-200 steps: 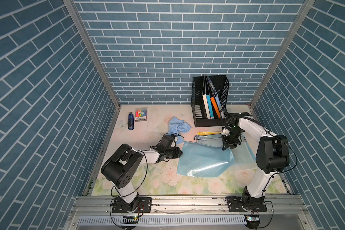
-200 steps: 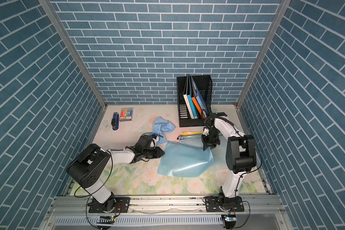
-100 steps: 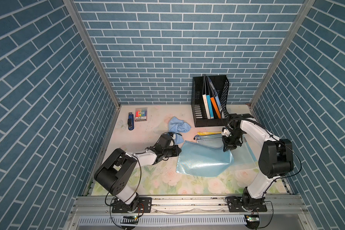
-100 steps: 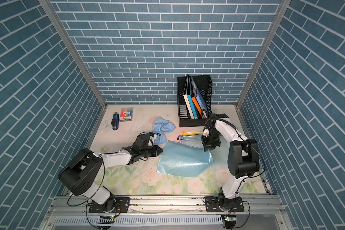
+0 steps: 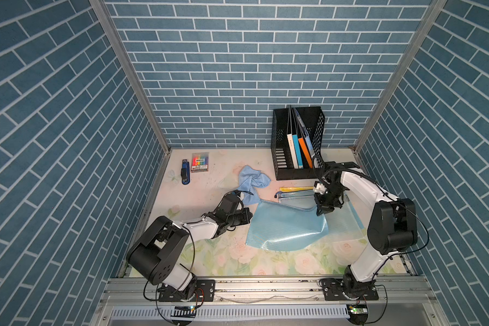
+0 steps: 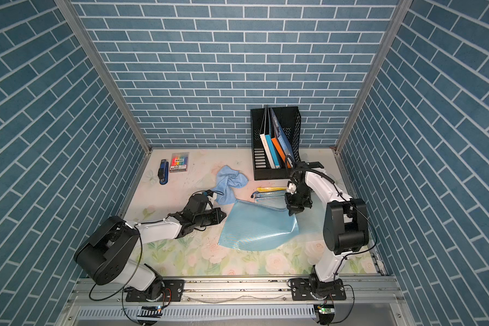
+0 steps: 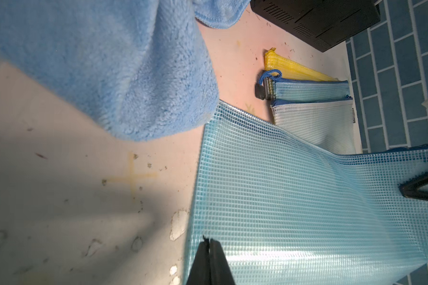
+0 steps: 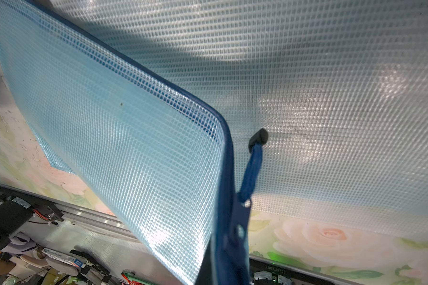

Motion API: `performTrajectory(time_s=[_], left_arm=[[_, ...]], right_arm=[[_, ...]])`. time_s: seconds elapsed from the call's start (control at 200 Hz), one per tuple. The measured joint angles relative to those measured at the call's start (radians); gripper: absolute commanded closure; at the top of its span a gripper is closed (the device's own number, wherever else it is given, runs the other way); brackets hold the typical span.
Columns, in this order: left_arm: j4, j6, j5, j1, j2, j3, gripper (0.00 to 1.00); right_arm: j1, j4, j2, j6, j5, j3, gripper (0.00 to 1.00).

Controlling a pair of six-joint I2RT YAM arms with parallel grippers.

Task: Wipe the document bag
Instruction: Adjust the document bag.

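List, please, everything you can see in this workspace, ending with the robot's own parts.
document bag: one, blue mesh, middle of the table, one corner lifted
second bag: one, pale clear mesh, under the document bag's right side
yellow pouch: one, yellow, in front of the rack
blue-edged pouch: one, blue-edged, beside the yellow pouch
cloth: one, light blue, crumpled, mid-table toward the back
rack: one, black, back right
books: several, mixed colours, upright in the rack
stapler: one, blue and black, back left
marker pack: one, many colours, beside the stapler
table: one, pale floral cover
left claw: one, black, shut, at the document bag's left edge
right claw: one, black, shut on the document bag's lifted corner
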Motion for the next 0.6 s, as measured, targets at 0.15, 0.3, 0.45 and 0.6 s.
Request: performTrajectory(time_s=[0.15, 0.3, 0.45, 0.6], left_arm=[[0.000, -0.010, -0.018, 0.001, -0.031, -0.010, 0.84], [0.005, -0.013, -0.037, 0.012, -0.067, -0.010, 0.82], [0.008, -0.019, -0.053, 0.028, -0.070, -0.015, 0.79], [0.008, -0.024, -0.063, 0.043, -0.070, -0.021, 0.76]], right_arm=[[0.004, 0.001, -0.002, 0.003, -0.008, 0.000, 0.94], [0.009, -0.017, -0.036, 0.012, -0.012, 0.000, 0.93], [0.010, -0.035, -0.096, 0.018, -0.012, -0.011, 0.93], [0.015, -0.068, -0.111, 0.035, -0.017, -0.021, 0.96]])
